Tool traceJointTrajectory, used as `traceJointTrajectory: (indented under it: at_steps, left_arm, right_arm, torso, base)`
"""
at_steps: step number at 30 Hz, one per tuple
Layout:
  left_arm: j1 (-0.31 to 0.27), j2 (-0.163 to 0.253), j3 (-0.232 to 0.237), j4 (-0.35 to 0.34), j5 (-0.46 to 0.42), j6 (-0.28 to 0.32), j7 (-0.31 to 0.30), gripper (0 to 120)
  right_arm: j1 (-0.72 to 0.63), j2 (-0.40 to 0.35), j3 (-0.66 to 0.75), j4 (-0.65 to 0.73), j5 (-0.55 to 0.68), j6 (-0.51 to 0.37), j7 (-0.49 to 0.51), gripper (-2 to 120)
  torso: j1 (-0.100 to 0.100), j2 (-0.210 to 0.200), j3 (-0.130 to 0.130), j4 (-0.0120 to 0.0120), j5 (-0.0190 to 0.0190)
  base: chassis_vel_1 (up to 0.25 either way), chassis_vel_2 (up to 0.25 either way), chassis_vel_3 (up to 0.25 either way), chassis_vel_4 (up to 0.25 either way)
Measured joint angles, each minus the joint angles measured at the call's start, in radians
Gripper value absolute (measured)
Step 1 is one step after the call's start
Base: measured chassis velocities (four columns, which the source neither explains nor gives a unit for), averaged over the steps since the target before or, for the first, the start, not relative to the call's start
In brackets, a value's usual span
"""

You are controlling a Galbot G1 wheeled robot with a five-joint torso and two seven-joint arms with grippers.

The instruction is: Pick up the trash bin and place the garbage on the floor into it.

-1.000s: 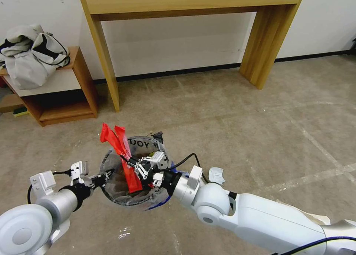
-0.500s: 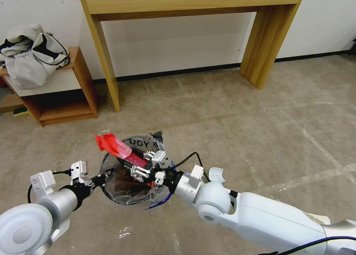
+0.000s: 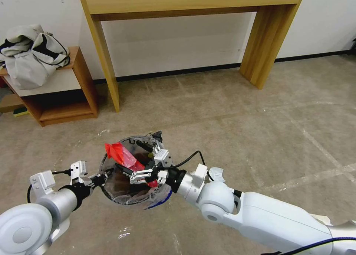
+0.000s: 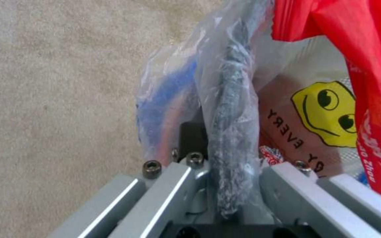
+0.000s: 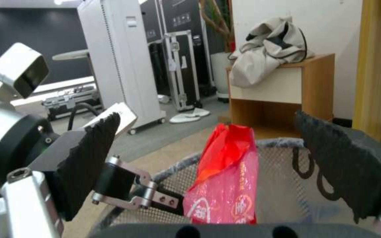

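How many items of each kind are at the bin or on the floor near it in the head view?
Trash bin: 1
Red wrapper: 1
White tissue, on the floor beside the right arm: 1
Pincers: 2, left pincer clamped on the bin rim, right pincer open
Total: 5

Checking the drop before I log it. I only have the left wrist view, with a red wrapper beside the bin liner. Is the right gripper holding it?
Observer: No. The right gripper is open, with its pads apart on either side of the red wrapper and not touching it.
Operator: Is the wrapper inside the bin?
Observer: Its lower end is inside the trash bin, and its upper end pokes above the rim.
Operator: Any litter nearby?
Observer: A white scrap lies on the floor beside the right arm.
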Motion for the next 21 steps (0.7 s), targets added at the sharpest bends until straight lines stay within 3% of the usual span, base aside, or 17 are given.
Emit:
traceJointTrajectory:
  at_steps: [11,21]
  left_arm:
    - [0.006,-0.005,-0.003,-0.001,0.004,0.0,0.0,1]
    - [0.011,-0.007,-0.023,0.01,0.023,0.0,0.0,1]
  right_arm:
    - [-0.007,-0.007,0.069,0.048,0.007,-0.001,0.002,100]
    - [0.03,-0.007,0.291,0.143,0.126,-0.022,0.003,100]
  torso:
    - [0.0,0.0,0.0,0.0,0.0]
    - [0.0,0.0,0.0,0.0,0.0]
  base:
    - [0.0,0.0,0.0,0.0]
    - [0.0,0.0,0.0,0.0]
